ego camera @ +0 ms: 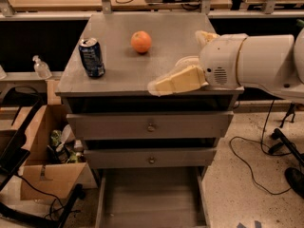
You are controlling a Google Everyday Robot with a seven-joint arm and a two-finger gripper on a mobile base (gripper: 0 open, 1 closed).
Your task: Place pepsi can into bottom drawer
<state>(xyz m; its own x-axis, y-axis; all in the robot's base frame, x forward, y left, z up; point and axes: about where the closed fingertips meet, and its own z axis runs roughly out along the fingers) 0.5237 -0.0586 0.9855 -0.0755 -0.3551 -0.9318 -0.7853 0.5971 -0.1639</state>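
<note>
Gripper held above the cabinet top's front edge, its jaws open.
The pepsi can is seen well apart to its left; the bottom drawer is found open beneath it.

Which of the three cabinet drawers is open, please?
The bottom drawer, pulled out; both knobbed upper drawers are shut. The gripper hovers over the cabinet top's front edge.

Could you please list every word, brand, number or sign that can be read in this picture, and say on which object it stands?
No text here can be read.
pepsi can: white and red markings on its side, too blurred to read.
cardboard box: a small dark mark, too small to read.
gripper, over the front right of the cabinet top: no writing seen.
</note>
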